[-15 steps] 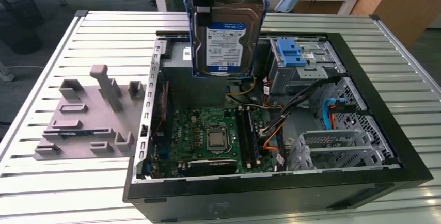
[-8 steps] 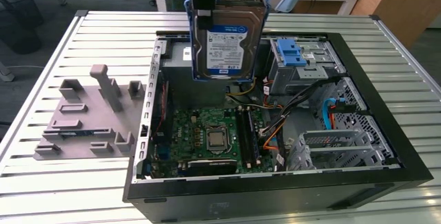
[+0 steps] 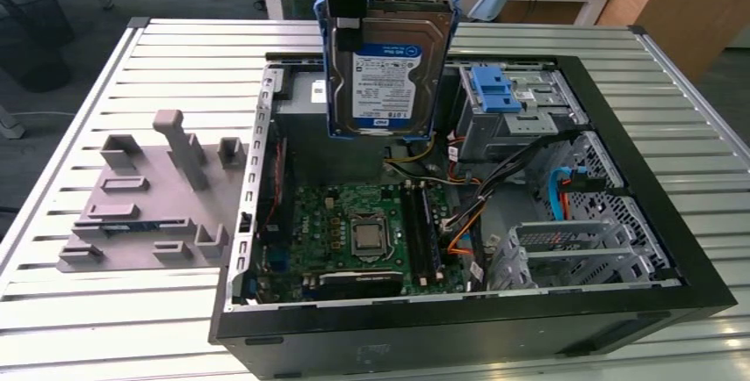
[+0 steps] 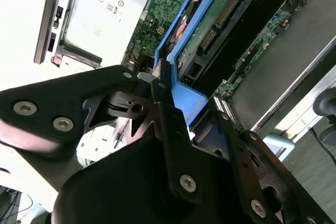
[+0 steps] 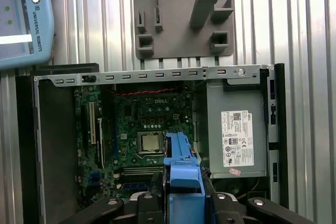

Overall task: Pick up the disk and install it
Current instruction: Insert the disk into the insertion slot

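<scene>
We hold the disk (image 3: 387,74) pinched in our hand (image 3: 348,14) by its blue carrier frame, so it hangs upright below the hand, label facing out. Beneath the hand lies the open computer case (image 3: 469,337), its motherboard (image 3: 351,227) exposed; we judge this edge-on hold keeps the disk free to enter a bay. The grey fixture (image 3: 140,214) rests well apart from the hand on the table (image 3: 176,47)

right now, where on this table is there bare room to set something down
Bare slats of the table on the far side of the grey fixture, and a strip in front of it. Crowded: inside the computer case, where cables run and the disk hangs above.
</scene>
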